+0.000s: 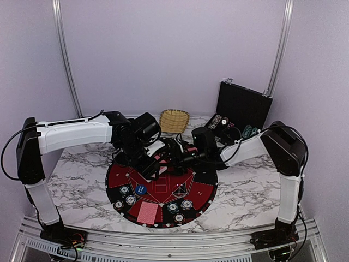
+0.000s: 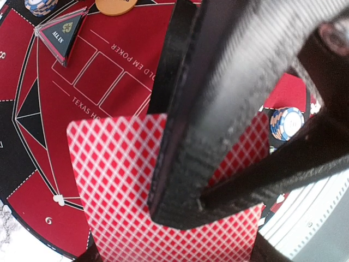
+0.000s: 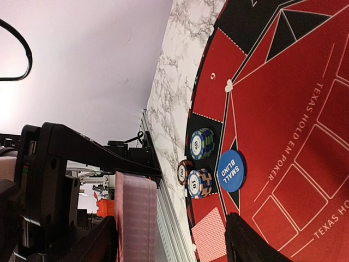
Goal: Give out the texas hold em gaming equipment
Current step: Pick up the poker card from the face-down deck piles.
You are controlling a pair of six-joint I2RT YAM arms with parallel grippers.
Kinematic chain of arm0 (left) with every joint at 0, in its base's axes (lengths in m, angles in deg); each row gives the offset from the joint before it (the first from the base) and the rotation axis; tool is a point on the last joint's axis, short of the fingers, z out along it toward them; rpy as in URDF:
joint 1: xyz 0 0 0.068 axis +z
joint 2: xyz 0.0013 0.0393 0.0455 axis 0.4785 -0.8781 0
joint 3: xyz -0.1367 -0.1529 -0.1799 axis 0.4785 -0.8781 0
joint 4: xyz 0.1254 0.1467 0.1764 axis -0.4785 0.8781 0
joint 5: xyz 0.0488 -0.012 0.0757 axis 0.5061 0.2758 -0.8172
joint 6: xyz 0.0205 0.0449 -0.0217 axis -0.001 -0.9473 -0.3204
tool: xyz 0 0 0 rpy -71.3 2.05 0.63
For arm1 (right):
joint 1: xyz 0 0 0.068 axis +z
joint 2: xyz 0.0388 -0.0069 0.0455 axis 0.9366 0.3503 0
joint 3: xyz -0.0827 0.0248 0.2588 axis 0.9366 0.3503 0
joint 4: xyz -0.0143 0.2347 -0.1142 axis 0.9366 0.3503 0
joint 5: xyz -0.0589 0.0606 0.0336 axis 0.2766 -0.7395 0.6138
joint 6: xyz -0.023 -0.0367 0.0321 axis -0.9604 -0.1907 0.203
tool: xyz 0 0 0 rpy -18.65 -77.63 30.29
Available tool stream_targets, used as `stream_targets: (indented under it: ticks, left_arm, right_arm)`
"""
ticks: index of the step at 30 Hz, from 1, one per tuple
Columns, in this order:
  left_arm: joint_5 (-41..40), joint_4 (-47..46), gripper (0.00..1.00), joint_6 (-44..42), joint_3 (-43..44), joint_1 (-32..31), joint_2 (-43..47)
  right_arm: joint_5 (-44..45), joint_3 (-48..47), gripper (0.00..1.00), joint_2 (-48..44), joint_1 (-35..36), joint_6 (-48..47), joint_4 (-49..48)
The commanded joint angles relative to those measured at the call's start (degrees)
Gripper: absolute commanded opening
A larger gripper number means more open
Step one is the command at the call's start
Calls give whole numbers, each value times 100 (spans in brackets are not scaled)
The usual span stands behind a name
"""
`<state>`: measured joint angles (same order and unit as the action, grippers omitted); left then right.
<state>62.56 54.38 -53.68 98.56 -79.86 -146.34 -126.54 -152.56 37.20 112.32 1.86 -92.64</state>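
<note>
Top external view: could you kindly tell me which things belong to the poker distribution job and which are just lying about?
Job: poker chips, red-backed playing cards, Small Blind button, All In marker, round numbered mat.
Lying about: wicker basket, black case.

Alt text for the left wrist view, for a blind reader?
Red-backed cards fill the lower frame, gripped by their edges in the left tool above a red-and-black poker mat. The right tool reaches across them from the upper right; an ALL IN marker and orange disc lie beyond.
</note>
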Motion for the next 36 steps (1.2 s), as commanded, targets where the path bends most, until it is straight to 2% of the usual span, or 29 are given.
stream_targets:
  ticks: [1,24,36]
  left_arm:
    - [-37,56,56,-47,108,-19,195]
    - [-64,41,56,-17,-66,21,186]
    - [-48,47,56,0,-96,47,161]
  right_arm:
    - [190,4,65,-167,-88,-209,322]
    - [212,201,64,-768,-235,-124,239]
    - [241,402,39,-1000,-260,-90,203]
